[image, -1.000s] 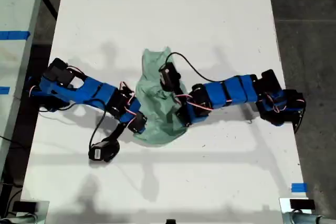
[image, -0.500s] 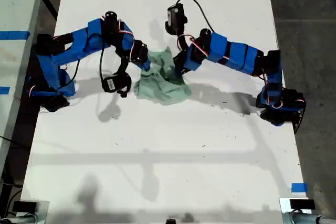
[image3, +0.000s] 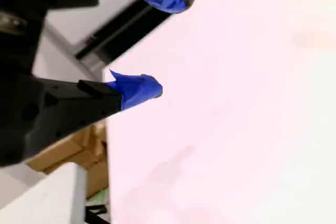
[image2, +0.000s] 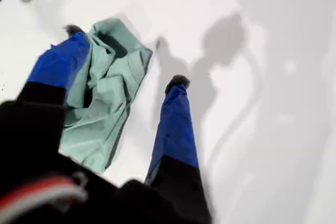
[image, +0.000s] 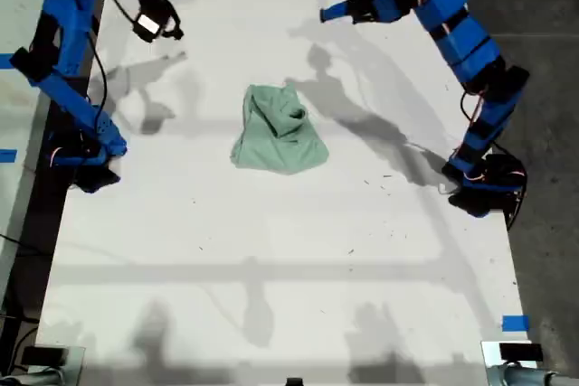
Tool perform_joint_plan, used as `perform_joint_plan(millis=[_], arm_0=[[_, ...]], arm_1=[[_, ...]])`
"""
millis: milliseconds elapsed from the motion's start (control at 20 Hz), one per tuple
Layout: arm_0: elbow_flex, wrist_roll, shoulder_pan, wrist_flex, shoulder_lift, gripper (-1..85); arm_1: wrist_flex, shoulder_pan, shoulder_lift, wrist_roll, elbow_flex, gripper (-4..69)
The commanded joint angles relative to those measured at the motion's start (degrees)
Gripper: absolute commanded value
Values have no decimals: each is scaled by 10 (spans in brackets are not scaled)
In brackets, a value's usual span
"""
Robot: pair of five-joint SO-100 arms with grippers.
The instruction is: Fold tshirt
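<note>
The pale mint-green tshirt (image: 277, 133) lies bunched and partly folded on the white table (image: 271, 296), a little above the middle of the exterior view, with nothing touching it. My first gripper (image2: 126, 56) hangs open high above the tshirt (image2: 107, 103), with nothing between its fingers. My second gripper (image3: 172, 43) is open too, looking across bare table towards an edge. In the exterior view, one raised arm (image: 68, 61) stands at the left. The other arm (image: 470, 51) stands at the right. I cannot tell which is first.
Arm shadows fall across the table around the tshirt. A second pale surface with blue tape (image: 23, 61) lies at the exterior view's left, beyond a dark gap. Dark floor (image: 534, 88) runs along its right. Cardboard boxes (image3: 63, 156) sit beyond the table edge in the second wrist view.
A second ago both grippers were down on the tshirt. They folded its lower part towards the exterior view's top, let go, and both arms have now lifted high and apart.
</note>
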Motion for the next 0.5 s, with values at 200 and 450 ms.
perform_joint_plan(millis=[200,450], arm_0=[[315,-21,91,-120,350,210],[725,-124,316,-296,745,1]], arm_1=[[13,4,465,18,380,216],[-20,-204,823,131,730,174]])
